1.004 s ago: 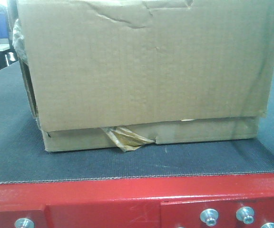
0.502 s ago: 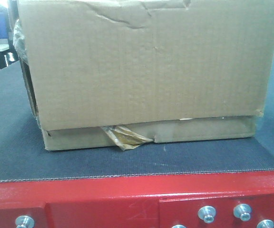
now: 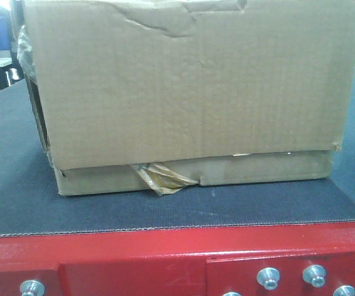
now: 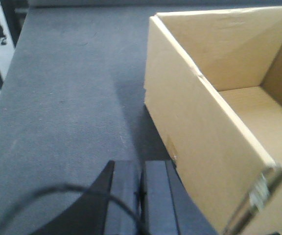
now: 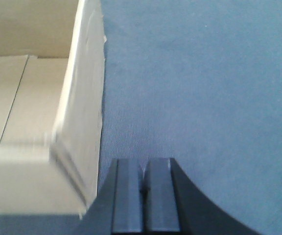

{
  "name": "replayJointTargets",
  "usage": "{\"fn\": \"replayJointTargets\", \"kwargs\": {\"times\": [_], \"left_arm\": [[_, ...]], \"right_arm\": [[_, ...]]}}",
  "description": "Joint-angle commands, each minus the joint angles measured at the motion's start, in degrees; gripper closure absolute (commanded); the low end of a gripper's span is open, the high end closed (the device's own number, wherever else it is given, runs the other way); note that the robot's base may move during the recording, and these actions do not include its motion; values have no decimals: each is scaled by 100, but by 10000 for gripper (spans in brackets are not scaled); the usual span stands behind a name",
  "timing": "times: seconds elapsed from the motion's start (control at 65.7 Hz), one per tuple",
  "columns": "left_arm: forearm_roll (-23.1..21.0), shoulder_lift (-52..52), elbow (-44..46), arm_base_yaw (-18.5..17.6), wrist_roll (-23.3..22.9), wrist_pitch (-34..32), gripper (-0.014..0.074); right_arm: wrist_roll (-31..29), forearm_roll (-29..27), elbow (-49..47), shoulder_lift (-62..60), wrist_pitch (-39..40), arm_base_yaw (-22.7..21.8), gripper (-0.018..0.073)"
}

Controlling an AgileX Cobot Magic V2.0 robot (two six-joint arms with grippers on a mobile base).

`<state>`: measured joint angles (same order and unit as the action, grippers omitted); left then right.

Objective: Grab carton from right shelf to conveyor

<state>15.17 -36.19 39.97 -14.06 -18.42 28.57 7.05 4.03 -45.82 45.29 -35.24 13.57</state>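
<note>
The brown carton [image 3: 190,92] rests on the dark grey conveyor belt [image 3: 165,213], its creased face towards the front camera and a yellowish tape scrap [image 3: 162,177] hanging at its lower edge. It is open on top, as both wrist views show. My left gripper [image 4: 142,169] is shut and empty, just left of the carton's left wall [image 4: 199,127]. On the other side my right gripper [image 5: 144,166] is shut and empty too, beside the carton's right wall [image 5: 84,112]. Neither touches the carton as far as I can see. The shelf is out of view.
The conveyor's red frame [image 3: 134,259] with silver bolts [image 3: 268,277] runs along the front edge. Bare belt [image 4: 58,98] stretches left of the carton and bare belt [image 5: 204,83] to its right. A dark stand [image 3: 8,75] shows at the far left.
The carton's picture has shifted a touch left and up over the last second, then held still. Nothing has been taken hold of or let go.
</note>
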Motion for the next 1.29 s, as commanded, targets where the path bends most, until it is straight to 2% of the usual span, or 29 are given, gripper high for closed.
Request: {"fn": "replayJointTargets", "kwargs": {"times": [0.0,0.122,0.289,0.532,1.278], "left_arm": [[-39,545,-412,23,-25,-394,594],[-39,1287,-822,23,-25,-433,594],[-39,2122,-1039,23,-25,-392,594],[-15,2746,-1052,23,-25,-382,594],[-5,2802,-1052,23,-25,-381,594]], "right_arm": [[-48,91,624,-605,506,-31,627],[-48,91,1416,-1626,708,-31,627],[-48,91,2012,-3108,746,-31,627],[-48,104,2137,-4509,809,-31,627],[-48,114,2127,-4529,877,-31,627]]}}
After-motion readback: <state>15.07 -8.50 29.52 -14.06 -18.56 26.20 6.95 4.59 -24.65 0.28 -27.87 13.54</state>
